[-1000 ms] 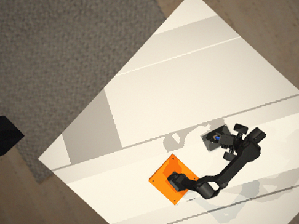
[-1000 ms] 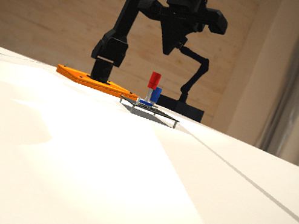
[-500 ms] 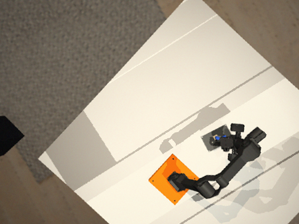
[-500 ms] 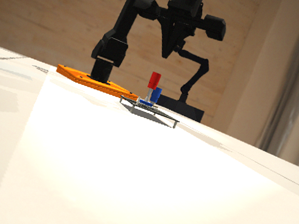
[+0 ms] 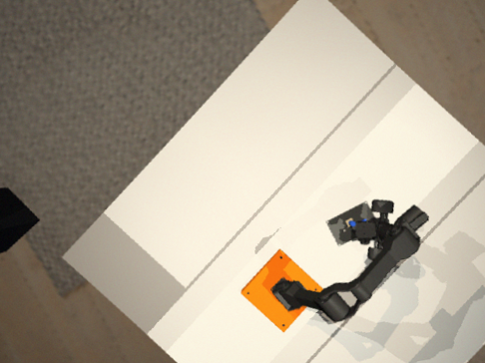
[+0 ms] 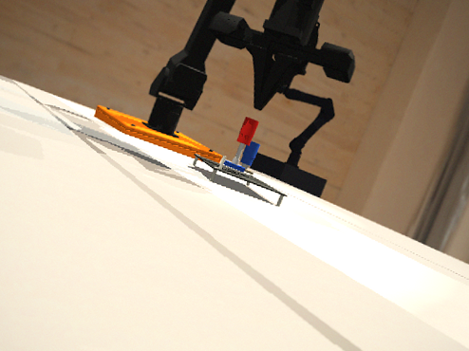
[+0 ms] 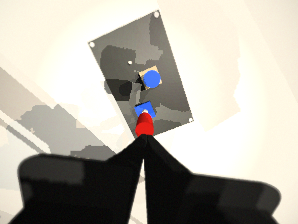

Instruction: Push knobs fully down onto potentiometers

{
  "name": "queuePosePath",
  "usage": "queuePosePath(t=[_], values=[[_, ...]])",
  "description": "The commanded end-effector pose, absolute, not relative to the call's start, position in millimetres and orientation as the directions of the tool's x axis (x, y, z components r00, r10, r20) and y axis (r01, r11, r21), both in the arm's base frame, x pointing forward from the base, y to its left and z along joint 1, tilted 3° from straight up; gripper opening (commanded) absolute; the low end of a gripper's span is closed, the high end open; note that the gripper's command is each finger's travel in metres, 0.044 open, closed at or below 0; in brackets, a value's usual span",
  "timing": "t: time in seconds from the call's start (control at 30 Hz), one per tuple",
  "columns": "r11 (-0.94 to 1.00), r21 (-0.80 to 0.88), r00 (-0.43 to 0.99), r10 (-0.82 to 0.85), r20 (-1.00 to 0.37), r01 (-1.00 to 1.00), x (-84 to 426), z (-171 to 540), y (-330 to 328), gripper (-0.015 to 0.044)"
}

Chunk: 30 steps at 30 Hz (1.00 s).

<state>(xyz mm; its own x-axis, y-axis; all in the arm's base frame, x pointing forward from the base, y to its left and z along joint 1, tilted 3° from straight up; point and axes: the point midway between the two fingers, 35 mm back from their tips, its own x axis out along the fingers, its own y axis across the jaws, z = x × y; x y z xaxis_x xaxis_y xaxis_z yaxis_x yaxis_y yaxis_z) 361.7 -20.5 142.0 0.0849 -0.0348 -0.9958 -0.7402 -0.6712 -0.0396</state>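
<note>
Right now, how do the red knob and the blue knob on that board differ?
The red knob stands higher on its shaft; the blue knob sits lower. The closed gripper hangs just above the red knob, not the blue one. Red lies nearer the board's edge, blue more central. Both stand upright on the board.

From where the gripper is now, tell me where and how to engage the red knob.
Don't pinch it. Meet the red knob on its flat top face, coming straight down. It stands upright and high on its shaft above the circuit board, taller than the blue knob. The gripper is shut, empty, and appears to hang just above it, so its closed tip can likely press along the shaft.
</note>
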Motion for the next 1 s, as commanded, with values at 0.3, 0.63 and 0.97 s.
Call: queuePosePath(t=[0.3, 0.63, 0.97], values=[[-0.675, -0.032, 0.078, -0.038, -0.996, -0.737, 361.3, 133.1, -21.2, 0.0], [-0.675, -0.032, 0.078, -0.038, -0.996, -0.737, 361.5, 130.7, -21.3, 0.0], [-0.675, -0.032, 0.078, -0.038, -0.996, -0.737, 361.7, 128.1, -21.4, 0.0]])
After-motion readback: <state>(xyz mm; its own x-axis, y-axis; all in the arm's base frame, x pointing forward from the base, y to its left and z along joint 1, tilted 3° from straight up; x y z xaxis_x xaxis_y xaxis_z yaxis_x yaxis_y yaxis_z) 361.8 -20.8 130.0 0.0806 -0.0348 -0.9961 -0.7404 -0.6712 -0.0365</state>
